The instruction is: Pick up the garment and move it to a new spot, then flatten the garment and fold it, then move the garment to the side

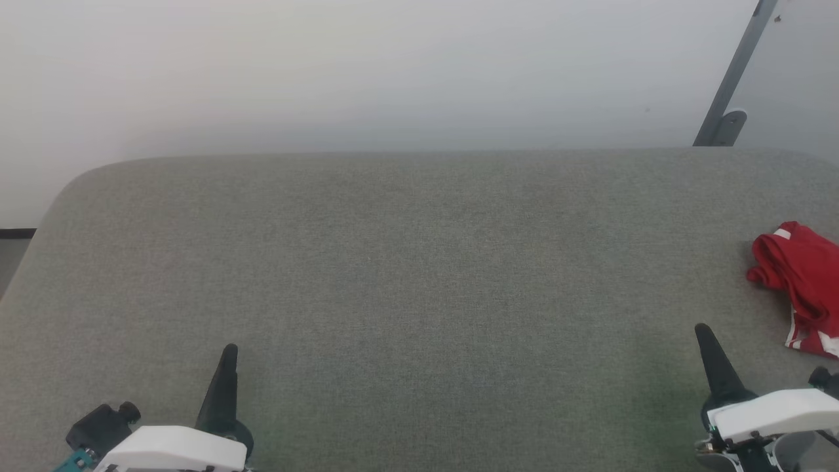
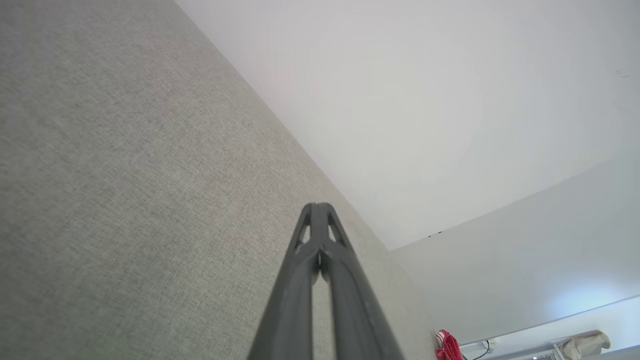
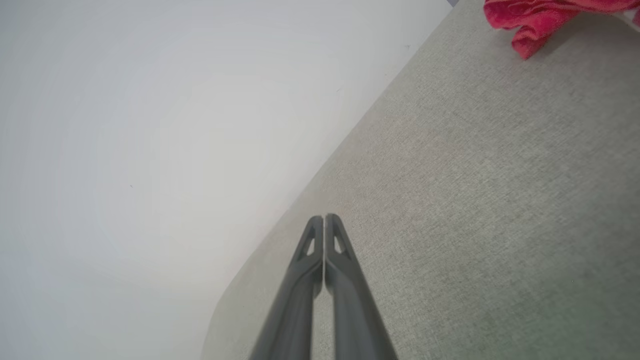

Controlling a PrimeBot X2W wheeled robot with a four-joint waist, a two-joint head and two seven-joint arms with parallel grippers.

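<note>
Red cloth, thin and crumpled, sat in a heap near the right edge of the grey fabric-covered table [image 1: 419, 262]: the jersey [image 1: 799, 282]. In the head view it lay at about two o'clock from the tip of the right gripper [image 1: 702, 330], near it but apart, with bare table between them. From the left gripper [image 1: 229, 351] it lay far off at about three o'clock, across nearly the whole table. In the right wrist view the heap sat between one and two o'clock from the fingertips, up in the corner.

Both grippers were closed with nothing in them, each pair of dark fingers pressed together to a single point. They hung low over the near side of the table, one toward each end.

The jersey was bright red, bunched into deep folds, with a small white patch at its top. Red-and-white striped trim showed along its lower edge.

The right border of the head view cut the heap off, so its full extent could not be told. The folds hid most of its surface, and no print could be made out. In the left wrist view it was only a small red scrap at the far end of the table. Behind the table stood a plain pale wall [image 1: 393, 65], and a grey metal bar [image 1: 734, 72] slanted up at the upper right.
</note>
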